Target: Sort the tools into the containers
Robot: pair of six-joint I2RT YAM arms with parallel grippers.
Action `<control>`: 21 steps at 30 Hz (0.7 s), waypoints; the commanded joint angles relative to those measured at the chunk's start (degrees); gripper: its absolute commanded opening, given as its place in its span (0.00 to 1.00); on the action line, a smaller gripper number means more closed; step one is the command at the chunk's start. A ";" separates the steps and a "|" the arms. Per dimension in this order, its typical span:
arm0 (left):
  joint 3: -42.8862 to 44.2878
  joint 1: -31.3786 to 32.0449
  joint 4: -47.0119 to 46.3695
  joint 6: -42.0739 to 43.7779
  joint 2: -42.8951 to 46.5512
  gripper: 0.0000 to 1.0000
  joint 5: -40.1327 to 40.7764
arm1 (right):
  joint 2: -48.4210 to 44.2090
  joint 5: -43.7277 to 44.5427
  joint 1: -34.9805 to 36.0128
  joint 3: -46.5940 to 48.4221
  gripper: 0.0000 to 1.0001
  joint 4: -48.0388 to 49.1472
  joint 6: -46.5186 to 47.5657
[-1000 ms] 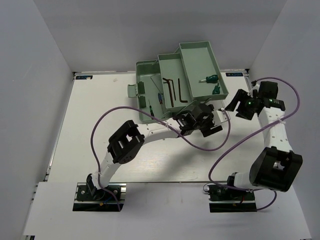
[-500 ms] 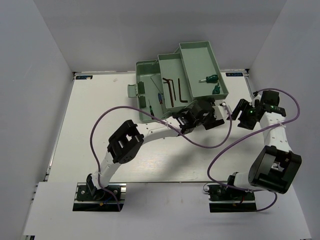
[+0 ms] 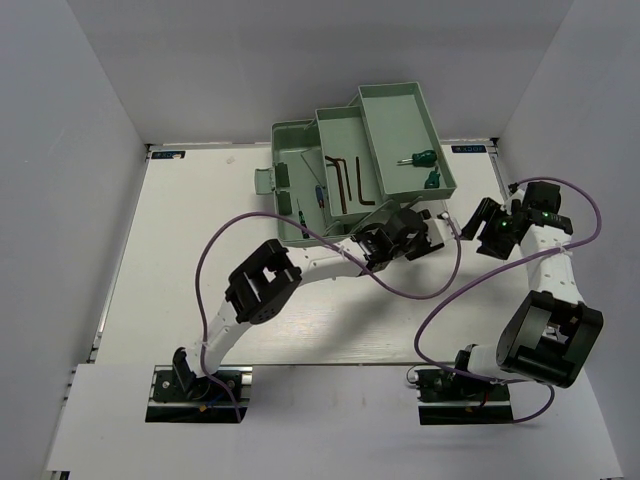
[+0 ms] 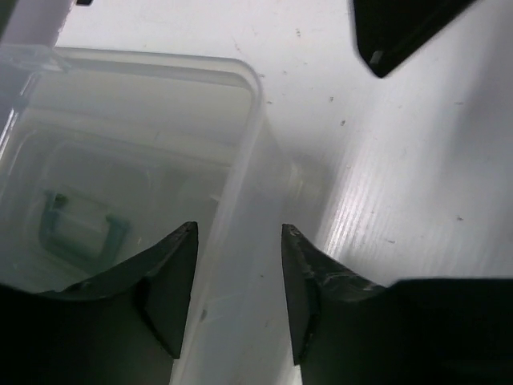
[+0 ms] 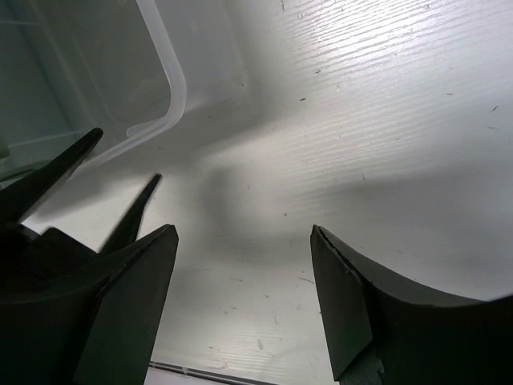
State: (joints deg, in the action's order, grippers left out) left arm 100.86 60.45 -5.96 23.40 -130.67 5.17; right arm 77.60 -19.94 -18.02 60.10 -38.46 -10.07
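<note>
Three dark hex keys (image 3: 346, 181) lie in the middle pale green tray (image 3: 340, 122). Two stubby green-handled screwdrivers (image 3: 420, 158) lie in the upper right tray (image 3: 400, 105). Thin screwdrivers (image 3: 320, 194) lie in the toolbox base (image 3: 288, 145). My left gripper (image 3: 425, 232) is open just right of the toolbox. In the left wrist view its jaws (image 4: 238, 228) straddle the rim of the clear lid (image 4: 120, 136); I see no firm contact. My right gripper (image 3: 464, 228) is open and empty over bare table (image 5: 244, 233), close to the left one.
A green latch (image 4: 76, 228) shows through the lid. The lid's corner (image 5: 164, 88) sits at the upper left of the right wrist view, with dark pointed shapes (image 5: 132, 212) below it. Purple cables (image 3: 215, 250) loop over the table. White walls enclose the table.
My left gripper has moved a little farther toward the toolbox and its elbow has swung right. My right gripper has moved down a little toward the table.
</note>
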 commanded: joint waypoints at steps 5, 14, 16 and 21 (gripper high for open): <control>-0.49 -0.86 2.62 -1.51 -0.11 0.34 -0.68 | -0.52 -0.45 -0.96 -0.42 0.73 2.51 -0.39; -1.63 -0.24 4.37 -3.27 2.35 0.00 -2.35 | 1.06 -0.01 -1.49 -0.42 0.73 3.13 -0.40; -1.63 -0.24 4.99 -3.27 2.87 0.00 -3.06 | 1.85 -0.09 -1.49 -0.07 0.73 3.21 -0.57; -0.49 -0.24 6.92 -3.80 4.46 0.00 -3.76 | 2.64 0.08 -1.93 0.37 0.73 3.56 -0.57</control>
State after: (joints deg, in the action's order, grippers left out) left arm 100.86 59.42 -4.45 24.12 -130.06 1.76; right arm 80.18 -19.86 -19.49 60.07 -36.45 -10.35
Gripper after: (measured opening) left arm 0.076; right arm 0.733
